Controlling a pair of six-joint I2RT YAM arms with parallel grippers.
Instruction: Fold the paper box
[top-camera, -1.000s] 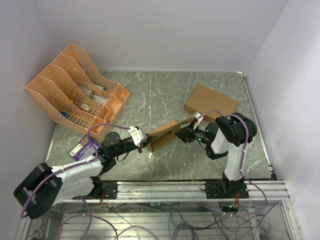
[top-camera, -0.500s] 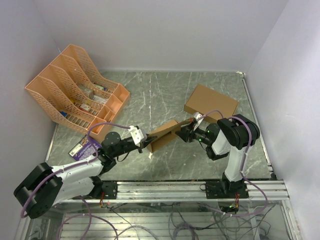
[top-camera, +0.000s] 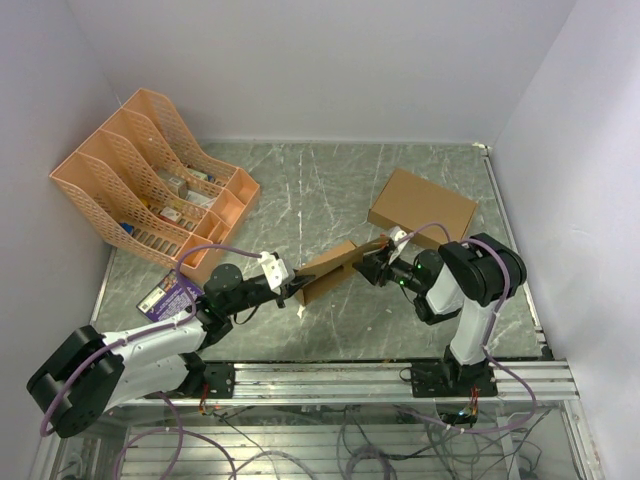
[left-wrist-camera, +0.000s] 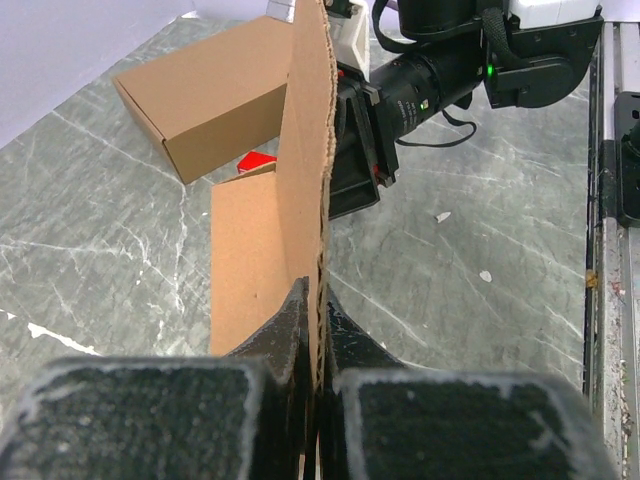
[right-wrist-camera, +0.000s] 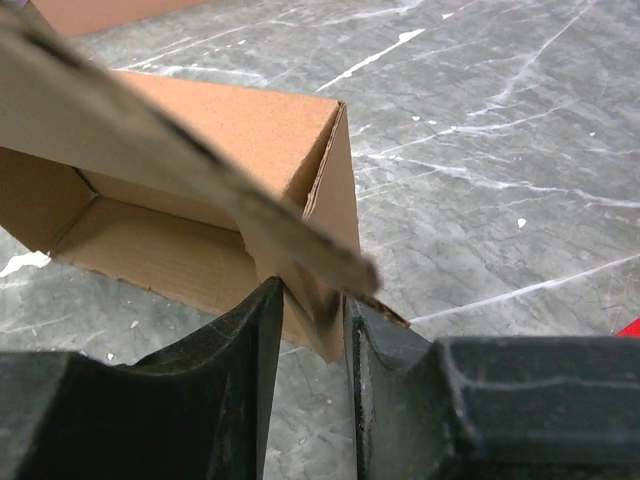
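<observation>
Fold in hand: paper box mid-table, pinned at its left end by 1 gripper.
Left gripper is clamped tight on the edge of an upright panel. Right gripper has its jaws part open around a flap at the box's open end, near the bigger cardboard box. To fold clean, left acts as anchor only and right swings the flap about its crease. No pulling, or the thin board tears or slips.

Counted: one paper box, two grippers at it: left gripper at its left end, right gripper at its right. One larger brown box beyond its right end; one peach file rack and one purple packet to its left.
</observation>
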